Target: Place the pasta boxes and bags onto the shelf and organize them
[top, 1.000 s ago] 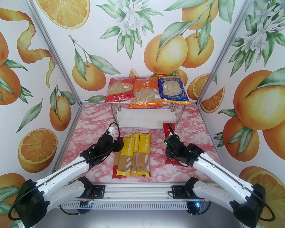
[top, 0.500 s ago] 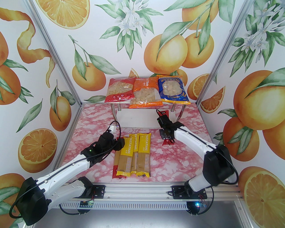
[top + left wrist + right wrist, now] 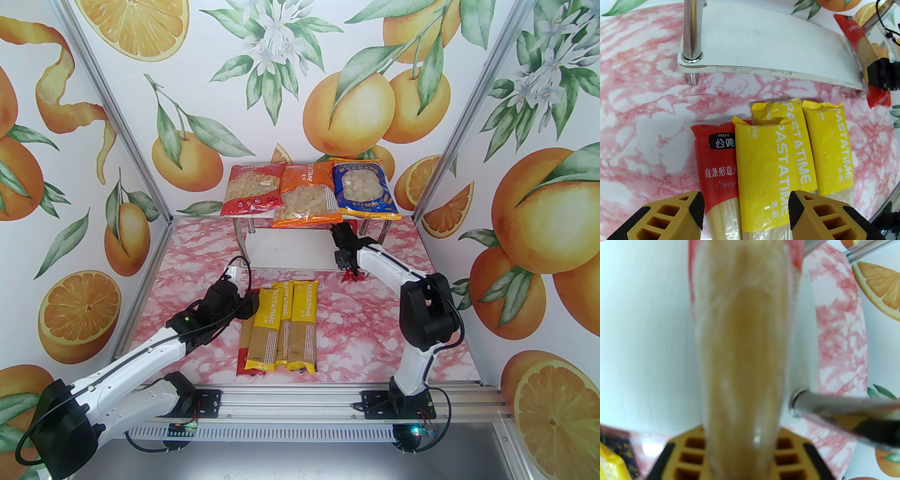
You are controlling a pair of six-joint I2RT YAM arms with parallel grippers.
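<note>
Partly over shelf (image 3: 764, 46) edge, red pack (image 3: 860, 44)

"PASTATIME" on yellow spaghetti packs (image 3: 761, 161)

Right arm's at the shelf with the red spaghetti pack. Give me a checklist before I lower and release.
1. right gripper shut on red spaghetti pack: ok.
2. Pack over the lower board: ok.
3. Pack resting on the board: cannot tell.
4. Pack apart from the chrome leg: cannot tell, it is close.
5. left gripper open over the yellow pack: ok.
</note>
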